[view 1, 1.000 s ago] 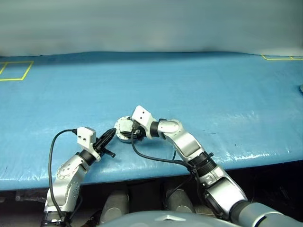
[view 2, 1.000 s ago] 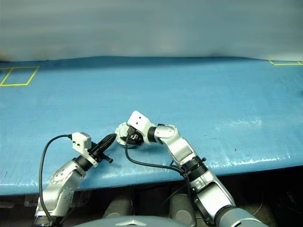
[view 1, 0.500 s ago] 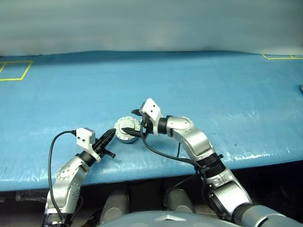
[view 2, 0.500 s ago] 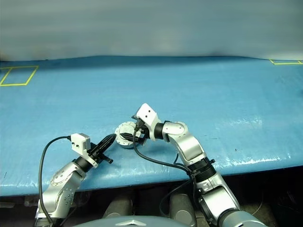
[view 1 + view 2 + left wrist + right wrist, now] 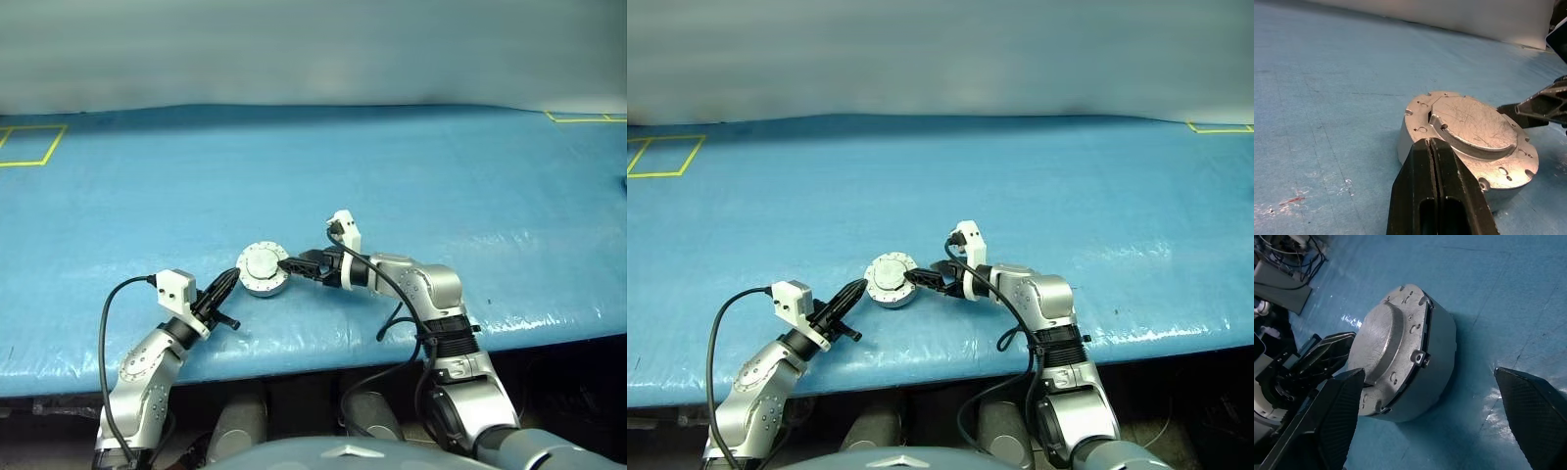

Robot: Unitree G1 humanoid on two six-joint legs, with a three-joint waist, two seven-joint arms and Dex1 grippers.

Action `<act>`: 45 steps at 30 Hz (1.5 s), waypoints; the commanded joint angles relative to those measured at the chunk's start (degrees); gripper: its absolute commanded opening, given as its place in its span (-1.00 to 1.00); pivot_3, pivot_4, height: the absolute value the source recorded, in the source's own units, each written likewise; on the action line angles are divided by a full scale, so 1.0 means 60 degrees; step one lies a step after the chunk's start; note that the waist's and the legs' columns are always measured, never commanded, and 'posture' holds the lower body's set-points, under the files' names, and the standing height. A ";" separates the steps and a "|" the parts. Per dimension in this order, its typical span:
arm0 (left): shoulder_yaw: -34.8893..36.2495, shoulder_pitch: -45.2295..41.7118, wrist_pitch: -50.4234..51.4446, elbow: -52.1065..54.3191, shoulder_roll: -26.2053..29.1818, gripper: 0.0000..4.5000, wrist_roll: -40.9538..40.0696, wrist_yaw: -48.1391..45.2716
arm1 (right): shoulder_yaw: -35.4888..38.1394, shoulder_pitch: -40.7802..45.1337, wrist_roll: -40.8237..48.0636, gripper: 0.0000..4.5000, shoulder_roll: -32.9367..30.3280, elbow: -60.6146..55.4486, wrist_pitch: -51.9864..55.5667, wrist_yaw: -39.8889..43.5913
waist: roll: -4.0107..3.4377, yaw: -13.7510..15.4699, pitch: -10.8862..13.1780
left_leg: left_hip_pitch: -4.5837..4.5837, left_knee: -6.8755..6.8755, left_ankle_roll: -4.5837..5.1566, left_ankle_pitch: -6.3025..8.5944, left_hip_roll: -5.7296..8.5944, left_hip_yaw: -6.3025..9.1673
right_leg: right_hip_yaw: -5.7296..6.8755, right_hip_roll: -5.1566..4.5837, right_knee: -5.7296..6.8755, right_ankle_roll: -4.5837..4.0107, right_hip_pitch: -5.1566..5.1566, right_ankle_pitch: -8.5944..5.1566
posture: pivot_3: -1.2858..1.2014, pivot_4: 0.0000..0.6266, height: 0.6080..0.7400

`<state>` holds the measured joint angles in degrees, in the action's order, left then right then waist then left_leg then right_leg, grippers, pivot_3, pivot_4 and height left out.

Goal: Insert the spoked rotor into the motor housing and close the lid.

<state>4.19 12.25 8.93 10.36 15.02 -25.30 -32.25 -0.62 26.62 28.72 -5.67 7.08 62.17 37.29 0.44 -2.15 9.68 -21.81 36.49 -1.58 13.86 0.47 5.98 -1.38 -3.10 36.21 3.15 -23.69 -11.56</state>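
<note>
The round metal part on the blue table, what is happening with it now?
The lid lies closed on the motor housing, which sits on the blue table. The right gripper is open beside it, fingers apart on either side in its wrist view. The left gripper is shut, pointing at the housing from the other side. Neither holds anything.

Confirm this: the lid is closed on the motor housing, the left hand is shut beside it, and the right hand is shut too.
Not quite. The right hand is open, its fingers spread wide in the right wrist view. The lid is closed on the motor housing, and the left hand is shut beside it.
</note>
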 commanded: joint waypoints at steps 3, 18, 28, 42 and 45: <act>-0.0044 0.0205 -0.0079 0.0217 -0.0021 -1.00 0.0058 0.0012 | 0.0570 0.0047 0.0770 0.99 0.0278 0.0212 0.1303 -0.0393 | 0.0000 -0.0007 -0.0001 | 0.0000 -0.0007 0.0000 0.0000 0.0000 -0.0001 | 0.0002 0.0000 -0.0019 0.0004 0.0006 0.0002 | 0.03 -0.52 1.00; -0.0069 0.0295 -0.0185 0.0215 0.0052 -1.00 0.0281 0.0044 | 0.1132 -0.0151 0.1466 0.60 0.1364 0.0689 0.2061 -0.1373 | -0.0001 -0.0055 -0.0012 | 0.0019 -0.0050 0.0000 -0.0001 -0.0006 -0.0002 | 0.0005 0.0004 -0.0031 0.0001 0.0007 0.0000 | 0.03 -0.52 1.00; -0.0137 0.0376 -0.0182 0.0239 0.0078 -1.00 0.0386 0.0039 | 0.1151 -0.0048 0.1732 0.04 0.1223 0.0823 0.2068 -0.1336 | -0.0008 -0.0084 -0.0014 | 0.0017 -0.0051 0.0000 -0.0002 -0.0006 -0.0002 | 0.0005 0.0004 -0.0031 0.0001 0.0006 0.0000 | 0.03 -0.52 1.00; -0.0109 0.0470 -0.0303 0.0220 0.0017 -1.00 0.0396 0.0039 | 0.1327 0.0035 0.1895 -0.47 0.1347 0.0975 0.1915 -0.1555 | -0.0017 -0.0136 -0.0017 | 0.0018 -0.0052 0.0003 -0.0003 -0.0006 -0.0001 | 0.0007 0.0004 -0.0031 0.0001 0.0006 0.0000 | 0.03 -0.52 1.00; -0.0083 0.0492 -0.0319 0.0250 0.0002 -1.00 0.0362 0.0045 | 0.1363 0.0066 0.1915 -0.47 0.1400 0.0940 0.1898 -0.1667 | -0.0017 -0.0141 -0.0017 | 0.0018 -0.0052 0.0003 -0.0003 -0.0006 -0.0001 | 0.0007 0.0004 -0.0030 0.0001 0.0006 0.0000 | 0.03 -0.52 1.00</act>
<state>3.94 14.73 7.04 11.39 15.30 -23.02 -31.81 7.19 26.45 40.35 2.57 13.03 74.10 28.57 0.34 -2.99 9.58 -21.70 36.17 -1.55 13.84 0.43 5.98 -1.34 -3.08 36.02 3.16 -23.66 -11.56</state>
